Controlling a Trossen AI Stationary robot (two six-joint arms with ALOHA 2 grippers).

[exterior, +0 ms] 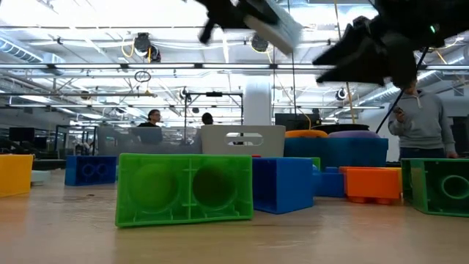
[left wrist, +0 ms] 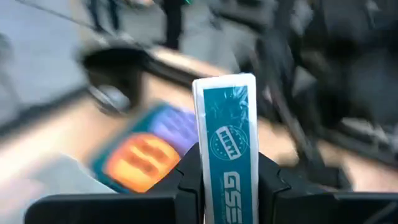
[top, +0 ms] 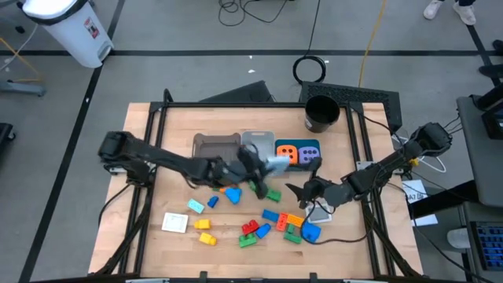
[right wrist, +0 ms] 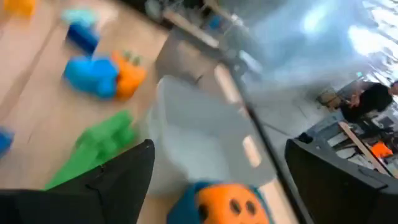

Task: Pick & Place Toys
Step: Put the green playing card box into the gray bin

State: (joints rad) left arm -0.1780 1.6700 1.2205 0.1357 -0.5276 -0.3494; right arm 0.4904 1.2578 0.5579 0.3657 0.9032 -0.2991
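Observation:
My left gripper (top: 263, 165) is shut on a flat white card with teal print (left wrist: 225, 143), held above the table next to the teal bin (top: 299, 153). That bin holds the orange (top: 288, 155) and purple (top: 309, 154) dotted cubes. My right gripper (top: 295, 189) is open and empty, hovering above the table right of a green brick (top: 273, 195). Several coloured bricks (top: 263, 228) lie flat on the table's near half. One white card (top: 174, 222) lies at the near left and another (top: 318, 209) lies under the right arm. My left gripper pinches the card's near end (left wrist: 227, 193) between its two fingers (left wrist: 186, 183), one on each flat face. The fingers reach from the table's left and lie along the card. The rest of the card sticks out past the fingertips, lifted clear of the table (exterior: 278, 26).
A grey bin (top: 216, 145) and a clear bin (top: 255, 140) stand left of the teal bin. A black round cup (top: 321, 114) stands at the far right. The wooden table has raised rails along its edges (top: 149, 196). People stand in the room beyond (exterior: 421, 110).

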